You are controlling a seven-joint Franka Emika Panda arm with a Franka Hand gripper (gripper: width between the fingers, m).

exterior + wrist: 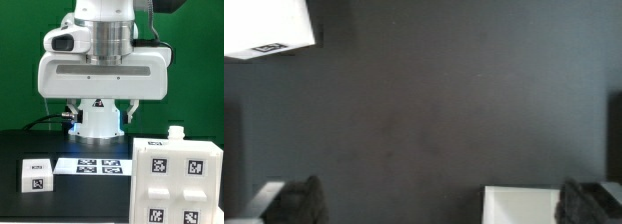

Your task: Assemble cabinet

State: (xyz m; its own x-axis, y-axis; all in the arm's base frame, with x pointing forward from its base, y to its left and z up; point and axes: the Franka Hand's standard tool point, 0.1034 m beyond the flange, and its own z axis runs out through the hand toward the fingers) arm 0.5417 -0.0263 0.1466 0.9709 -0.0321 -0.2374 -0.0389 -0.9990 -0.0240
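The table [30, 145] is matte black all over. Behind it hangs a flat green backdrop [20, 40], and that is all of the room I can make out. The white arm [100, 60] fills the middle of the exterior view, and a dark cable [55, 118] trails off beside its base.

There is one cabinet box [180, 185], large and white, sitting on the table at the exterior view's lower right, partly cut off by the edge. I count four square black-and-white tags on its front face and one small white knob [177, 131] at its far edge. One small white block [38, 175] carries two tags and sits on the exterior view's left, well apart from the box. Between them lies the one marker board [100, 165], flat on the table in front of the arm's base; it bears four tags.

In the wrist view the gripper [446, 198] is released. Its two dark fingers [295, 200] stand wide apart over bare table with nothing clasped. Two white pieces show at the edges of that view: a tagged white corner [269, 30] far from the fingers, and a plain white edge [526, 205] close by one finger. I cannot tell which parts they belong to.
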